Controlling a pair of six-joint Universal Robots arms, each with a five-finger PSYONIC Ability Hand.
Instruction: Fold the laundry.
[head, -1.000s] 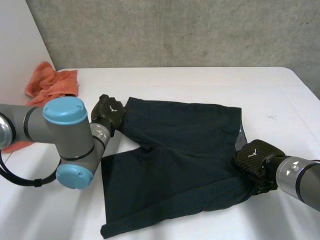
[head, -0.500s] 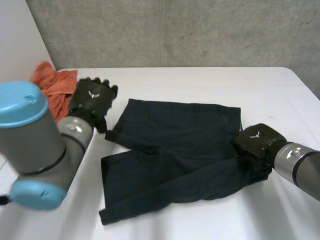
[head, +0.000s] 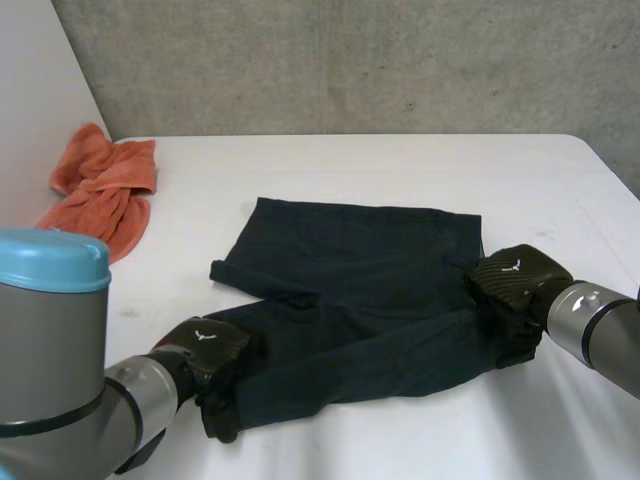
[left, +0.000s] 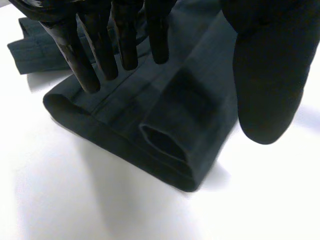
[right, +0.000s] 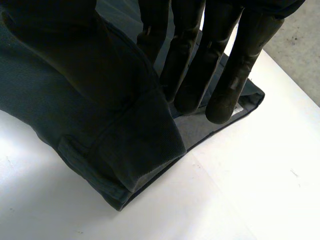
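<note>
Seen from above, a pair of dark shorts (head: 360, 290) lies spread across the middle of a white table (head: 350, 165), waistband toward the robot's right and both legs toward its left. The left hand (head: 205, 352) sits at the end of the near leg. Its wrist camera shows the fingers (left: 125, 45) straight and the thumb (left: 270, 75) set wide apart, with the leg's open hem lying beneath them, ungripped. The right hand (head: 515, 285) is at the near corner of the waistband, where a fold of the cloth is pinched between its thumb and straight fingers. An orange towel (head: 100, 190) lies crumpled at the table's far left edge, well apart from the shorts.
</note>
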